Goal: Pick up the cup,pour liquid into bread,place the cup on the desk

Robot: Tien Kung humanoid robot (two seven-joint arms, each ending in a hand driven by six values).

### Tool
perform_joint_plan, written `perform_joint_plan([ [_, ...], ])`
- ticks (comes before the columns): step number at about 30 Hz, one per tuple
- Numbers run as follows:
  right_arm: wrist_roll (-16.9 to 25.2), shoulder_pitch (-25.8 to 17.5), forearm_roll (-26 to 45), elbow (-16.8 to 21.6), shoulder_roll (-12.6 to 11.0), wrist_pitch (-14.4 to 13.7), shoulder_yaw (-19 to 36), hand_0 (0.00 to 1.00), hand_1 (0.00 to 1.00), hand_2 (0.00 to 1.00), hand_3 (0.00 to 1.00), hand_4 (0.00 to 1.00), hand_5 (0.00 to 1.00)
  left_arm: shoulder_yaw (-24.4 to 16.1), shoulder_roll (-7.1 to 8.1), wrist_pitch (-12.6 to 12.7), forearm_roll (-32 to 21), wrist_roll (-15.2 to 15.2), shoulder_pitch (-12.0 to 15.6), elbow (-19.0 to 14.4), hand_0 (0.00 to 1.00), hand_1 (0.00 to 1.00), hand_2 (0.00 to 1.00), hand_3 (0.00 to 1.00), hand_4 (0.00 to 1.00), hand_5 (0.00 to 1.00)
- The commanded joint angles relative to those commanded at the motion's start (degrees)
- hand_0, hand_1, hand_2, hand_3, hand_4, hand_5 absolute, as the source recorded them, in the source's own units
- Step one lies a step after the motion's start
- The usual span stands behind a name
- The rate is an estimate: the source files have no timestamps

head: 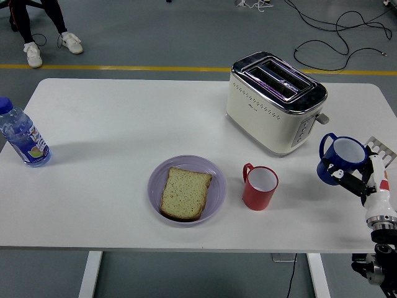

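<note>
My right hand holds a blue cup near the table's right edge, low over the tabletop, mouth tilted slightly toward me. A red cup stands upright in the middle right of the table. To its left a slice of bread lies on a lilac plate. The blue cup is well to the right of both. My left arm is out of view.
A cream toaster stands at the back right, just behind the blue cup. A plastic water bottle stands at the far left edge. A person's legs and white shoes show on the floor beyond the table.
</note>
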Motion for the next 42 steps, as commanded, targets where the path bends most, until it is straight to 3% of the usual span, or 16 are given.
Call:
perform_joint_plan([
  [9,2.22,1.31,-0.86,-5.31,2.19,-0.16,-1.3,0.374,0.367,0.523,0.556,0.543,0.002,0.26,0.05,-0.01,-0.07,-0.04,-0.17,0.0,0.655,0.692,0.712,0.606,0.347,0.931],
  [27,2.63,1.12,-3.32,-9.55,1.35,1.65,-3.54,0.351,0.359,0.526,0.558,0.586,0.002,0.16,-0.04,-0.15,0.5,0.06,0.06,0.0,0.655,0.693,0.712,0.604,0.344,0.928],
  [28,2.62,1.14,-3.35,-9.62,1.35,1.7,-3.57,0.355,0.345,0.52,0.554,0.642,0.038,0.1,-0.04,-0.16,0.57,0.07,0.05,0.0,0.655,0.692,0.712,0.603,0.343,0.926],
  [42,2.37,2.27,-3.5,-12.06,1.57,1.93,-3.79,0.358,0.346,0.523,0.555,0.654,0.04,0.81,-0.03,-0.13,-0.35,-0.05,-0.35,0.0,0.654,0.691,0.712,0.603,0.343,0.927],
])
